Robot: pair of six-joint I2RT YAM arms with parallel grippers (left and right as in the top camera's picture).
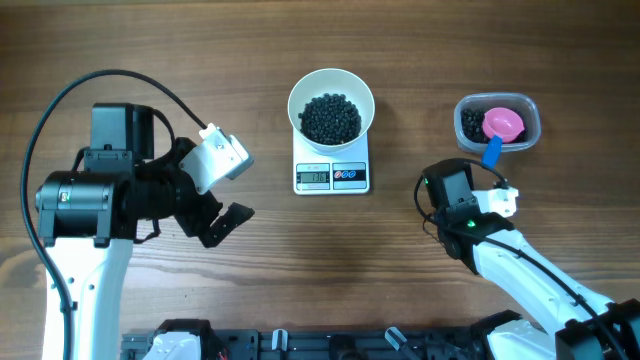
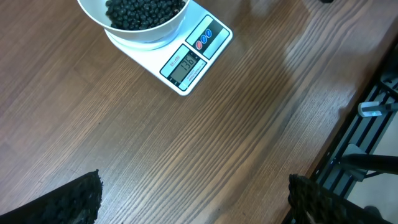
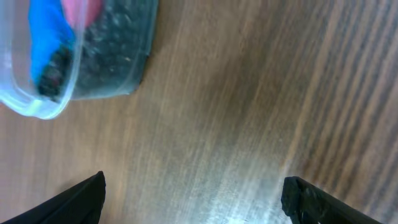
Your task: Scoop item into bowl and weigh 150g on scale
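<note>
Up the middle of the table point(image 1: 150, 60), heaped dark inside the bowl point(image 1: 296, 105) on the scale point(image 1: 331, 176): a good load of the item point(image 1: 331, 118). More of it off to the right, in a clear tub point(image 1: 530, 125), under a pink scoop point(image 1: 503, 123) with a blue handle point(image 1: 492, 152). Lit display point(image 2: 184, 66), with digits reading about 136.

Left gripper point(image 2: 196, 202) spread wide over bare wood, holding nothing. Right gripper point(image 3: 196, 199) likewise parted and empty, near the tub but not touching it.

Risks, as judged:
- overshooting the target with one full scoop, hard to undo neatly
- scattering beads across the wood from a tilted or jolted scoop
- shoving the light tub instead of catching the handle
- bumping bowl or scale and upsetting the reading

Underneath, brown wood grain, smooth, probably free-rolling for anything round. Beyond the near edge, dark metal rails point(image 1: 300, 345) and framing. No more of the room to be seen.
</note>
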